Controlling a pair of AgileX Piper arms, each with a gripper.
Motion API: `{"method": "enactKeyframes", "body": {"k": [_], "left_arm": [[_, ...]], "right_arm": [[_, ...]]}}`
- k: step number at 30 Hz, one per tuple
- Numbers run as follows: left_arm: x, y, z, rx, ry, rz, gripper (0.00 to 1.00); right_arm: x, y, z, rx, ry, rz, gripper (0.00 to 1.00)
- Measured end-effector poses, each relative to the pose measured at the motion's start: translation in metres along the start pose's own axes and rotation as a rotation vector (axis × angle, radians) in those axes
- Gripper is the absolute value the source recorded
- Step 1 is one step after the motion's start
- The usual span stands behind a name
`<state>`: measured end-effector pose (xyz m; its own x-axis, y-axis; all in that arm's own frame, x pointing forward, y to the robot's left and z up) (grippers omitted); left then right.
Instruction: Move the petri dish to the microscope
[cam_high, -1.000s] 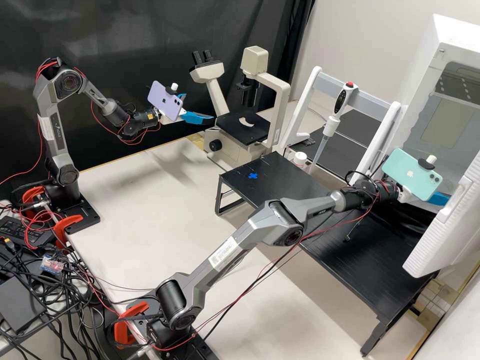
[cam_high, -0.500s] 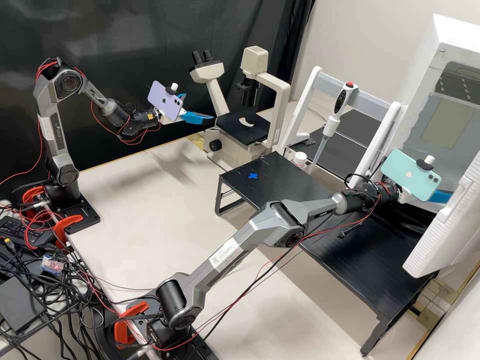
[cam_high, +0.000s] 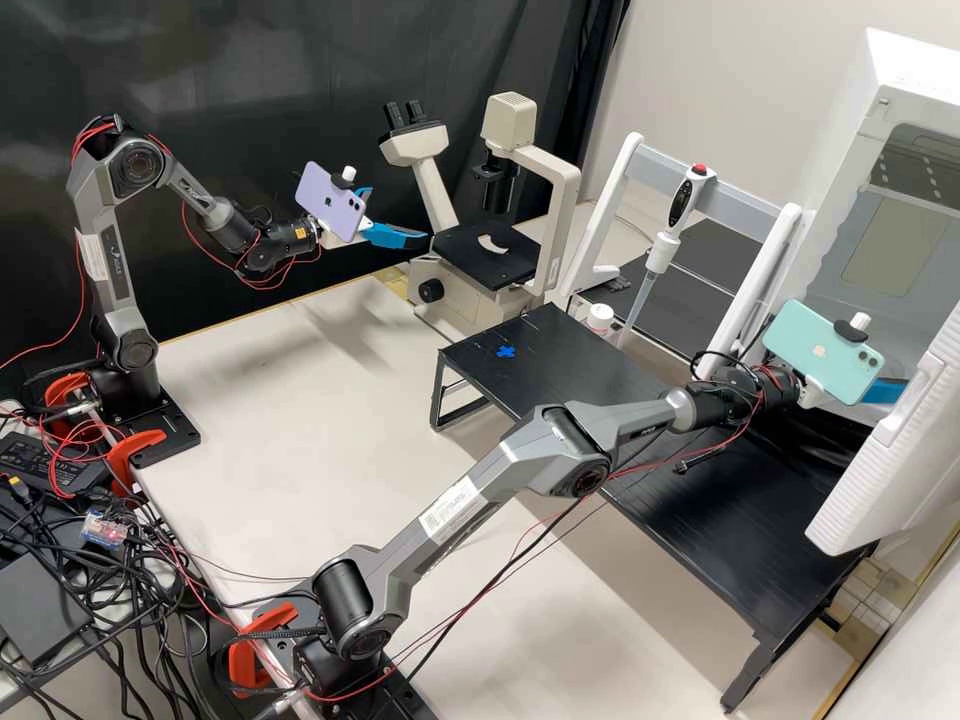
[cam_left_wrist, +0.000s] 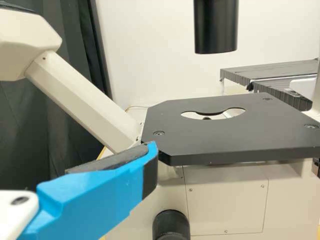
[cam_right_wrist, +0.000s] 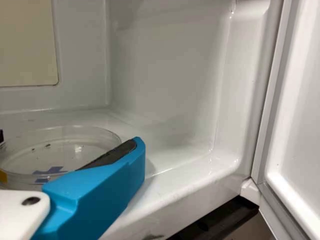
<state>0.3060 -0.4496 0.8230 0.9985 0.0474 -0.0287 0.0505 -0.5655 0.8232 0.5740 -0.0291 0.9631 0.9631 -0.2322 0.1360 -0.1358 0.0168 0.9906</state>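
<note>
Left gripper (cam_high: 400, 213): spread wide beside the microscope (cam_high: 463, 252)
Right gripper (cam_high: 884, 394): at petri dish (cam_right_wrist: 75, 150); can't tell whether gripping
Petri dish: inside white chamber (cam_right_wrist: 165, 75)

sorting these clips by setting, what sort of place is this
Probably a biology or teaching lab: there is a microscope, a pipette hanging on a white stand, and a clear petri dish in a white chamber with its door open.

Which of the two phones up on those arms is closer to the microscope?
The purple phone: it sits just beside the microscope. The mint-green phone is over by the open white cabinet.
</note>
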Motion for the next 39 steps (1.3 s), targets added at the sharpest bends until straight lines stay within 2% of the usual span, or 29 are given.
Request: {"method": "enactKeyframes", "body": {"k": [6, 14, 26, 39], "left_arm": [[0.0, 0.0, 0.0, 0.0, 0.0, 0.0, 1.0], [0.0, 0.0, 0.0, 0.0, 0.0, 0.0, 1.0], [0.0, 0.0, 0.0, 0.0, 0.0, 0.0, 1.0], [0.0, 0.0, 0.0, 0.0, 0.0, 0.0, 1.0]], "right_arm": [[0.0, 0.001, 0.003, 0.0, 0.008, -0.01, 0.0], [-0.009, 0.005, 0.009, 0.009, -0.02, -0.042, 0.0], [-0.055, 0.032, 0.019, 0.009, -0.042, -0.135, 0.0], [-0.131, 0.051, 0.029, 0.089, -0.1, -0.197, 0.0]]}}
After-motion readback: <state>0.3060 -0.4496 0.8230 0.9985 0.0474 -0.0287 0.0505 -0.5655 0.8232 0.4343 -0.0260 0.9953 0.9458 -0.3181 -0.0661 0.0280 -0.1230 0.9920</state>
